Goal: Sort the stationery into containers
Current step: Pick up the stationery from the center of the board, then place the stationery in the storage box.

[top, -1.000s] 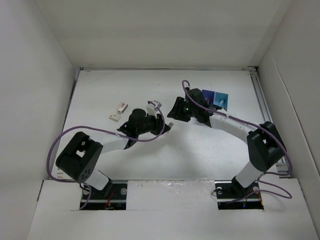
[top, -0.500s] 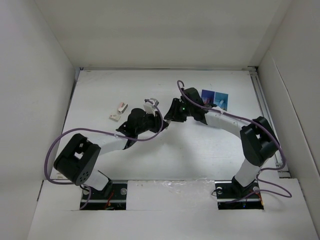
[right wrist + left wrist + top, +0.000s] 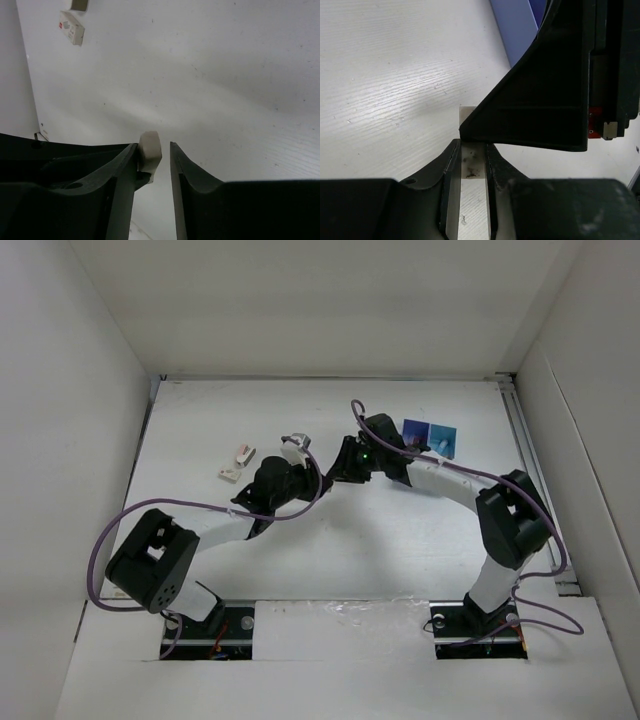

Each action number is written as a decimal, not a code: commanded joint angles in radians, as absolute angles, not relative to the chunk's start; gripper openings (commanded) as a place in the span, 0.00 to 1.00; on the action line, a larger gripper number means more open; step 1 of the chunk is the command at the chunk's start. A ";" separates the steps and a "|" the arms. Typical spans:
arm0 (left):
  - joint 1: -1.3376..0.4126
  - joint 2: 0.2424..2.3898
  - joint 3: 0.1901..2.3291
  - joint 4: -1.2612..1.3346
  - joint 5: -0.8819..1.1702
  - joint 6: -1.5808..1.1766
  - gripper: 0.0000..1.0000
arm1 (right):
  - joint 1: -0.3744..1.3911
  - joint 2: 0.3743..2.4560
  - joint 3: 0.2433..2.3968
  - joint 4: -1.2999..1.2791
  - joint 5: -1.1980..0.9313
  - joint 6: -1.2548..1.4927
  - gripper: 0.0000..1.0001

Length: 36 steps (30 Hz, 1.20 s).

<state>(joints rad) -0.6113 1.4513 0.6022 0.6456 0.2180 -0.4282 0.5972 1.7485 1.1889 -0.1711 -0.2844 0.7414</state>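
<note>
My left gripper [image 3: 472, 145] is shut on a whitish eraser block [image 3: 471, 170] that sticks out past its fingertips. In the top view both grippers meet at mid-table, left gripper [image 3: 327, 481] against right gripper [image 3: 339, 472]. My right gripper [image 3: 153, 145] stands open around the eraser's tip [image 3: 150, 148]. The block lies against one finger, and a narrow gap shows to the other finger. The two containers, a dark blue tray [image 3: 416, 431] and a cyan tray [image 3: 442, 436], sit just right of the right wrist. The dark blue tray's wall [image 3: 516, 30] also shows in the left wrist view.
Two more small eraser-like blocks [image 3: 244, 453] [image 3: 230, 474] lie on the table to the left of the left arm; one of them [image 3: 71, 27] shows far off in the right wrist view. White walls enclose the table on three sides. Purple cables loop over both arms.
The right gripper has moved left to the left gripper's tip, and its jaws have narrowed around the eraser. The left gripper has stayed shut on the eraser and has barely moved.
</note>
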 commanded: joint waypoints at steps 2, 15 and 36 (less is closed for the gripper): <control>-0.609 1.402 0.601 0.710 0.172 -0.457 0.00 | 0.606 1.755 1.232 -0.169 -0.310 0.729 0.34; -0.609 1.420 0.611 0.710 0.210 -0.466 0.40 | 0.575 1.715 1.201 -0.143 -0.308 0.756 0.02; -0.609 1.249 0.629 0.611 0.219 -0.439 0.69 | 0.411 1.494 1.065 -0.084 -0.180 0.827 0.00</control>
